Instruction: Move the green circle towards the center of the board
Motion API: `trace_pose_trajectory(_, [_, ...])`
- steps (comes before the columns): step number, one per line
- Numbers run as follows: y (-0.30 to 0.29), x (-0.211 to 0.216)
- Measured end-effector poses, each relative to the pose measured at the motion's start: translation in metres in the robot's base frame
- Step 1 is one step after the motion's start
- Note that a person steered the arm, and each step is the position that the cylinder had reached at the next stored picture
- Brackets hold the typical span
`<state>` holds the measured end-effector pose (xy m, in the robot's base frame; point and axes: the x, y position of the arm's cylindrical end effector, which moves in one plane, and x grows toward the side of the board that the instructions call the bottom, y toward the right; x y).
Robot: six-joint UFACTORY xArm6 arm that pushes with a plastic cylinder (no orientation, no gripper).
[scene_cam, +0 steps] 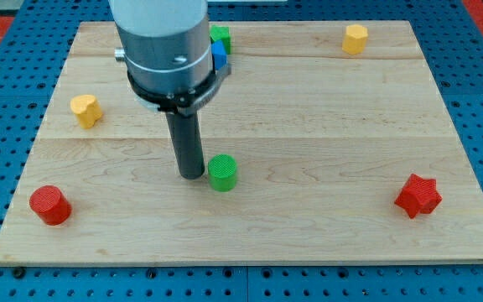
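Observation:
The green circle [222,173] is a short green cylinder lying a little below and left of the middle of the wooden board [325,126]. My tip [192,175] rests on the board just to the view's left of the green circle, touching it or nearly so. The rod rises from there to the grey arm body at the view's top.
A red cylinder [50,205] sits at the bottom left, a red star [418,195] at the bottom right. A yellow heart-like block [85,110] is at the left, a yellow hexagon [355,39] at the top right. A green block [220,36] and a blue block [219,55] peek out behind the arm.

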<state>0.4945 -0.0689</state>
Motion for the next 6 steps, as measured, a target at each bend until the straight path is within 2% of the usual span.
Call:
trace_pose_trajectory(1, [0.008, 0.011])
trace_pose_trajectory(2, [0.023, 0.04])
trace_pose_trajectory(3, [0.053, 0.004])
trace_pose_trajectory(4, [0.046, -0.005])
trace_pose_trajectory(5, [0.042, -0.004])
trace_pose_trajectory(6, [0.064, 0.016])
